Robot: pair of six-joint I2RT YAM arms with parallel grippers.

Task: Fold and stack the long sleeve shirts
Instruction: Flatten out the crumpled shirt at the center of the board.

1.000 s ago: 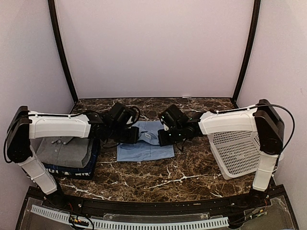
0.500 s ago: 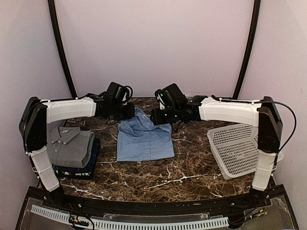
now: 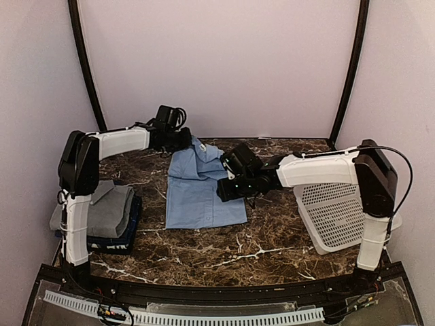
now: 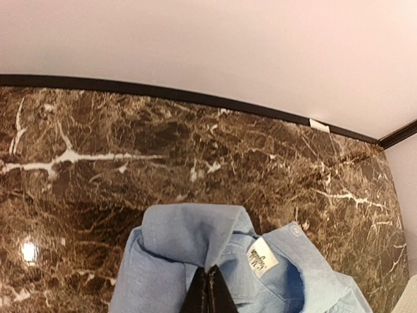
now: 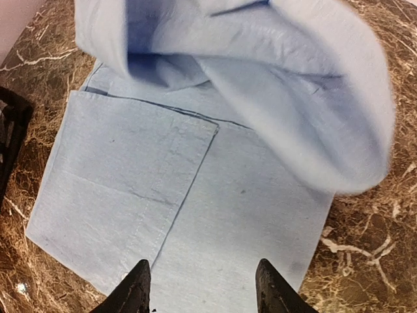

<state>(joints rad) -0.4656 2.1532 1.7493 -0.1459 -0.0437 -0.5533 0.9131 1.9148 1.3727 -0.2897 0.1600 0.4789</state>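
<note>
The light blue shirt (image 3: 204, 197) is lying in the middle of the table (image 3: 224, 255). It is folded into a rectangle, with its near part resting flat on the dark marble and its far, collar end rising off the surface. The left gripper (image 3: 185, 141) is holding that far end up. In the left wrist view its fingers (image 4: 197, 297) are pressing together on a fold of the blue cloth, with the collar and its white neck label (image 4: 262, 256) bunching just to the right of them. The right gripper (image 3: 223, 192) is hovering over the right side of the shirt, jaws spread and gripping nothing. In the right wrist view the flat cloth, the front edge and the hem are showing between and beyond the two black fingertips (image 5: 135, 290), while the lifted part of the shirt is hanging blurred at the far side. At the left edge of the table, apart from the blue shirt, the grey shirt (image 3: 109, 209) is sitting folded on top of the dark navy shirt (image 3: 130, 227). A white lattice basket (image 3: 340, 214) is standing at the right side of the table.
</note>
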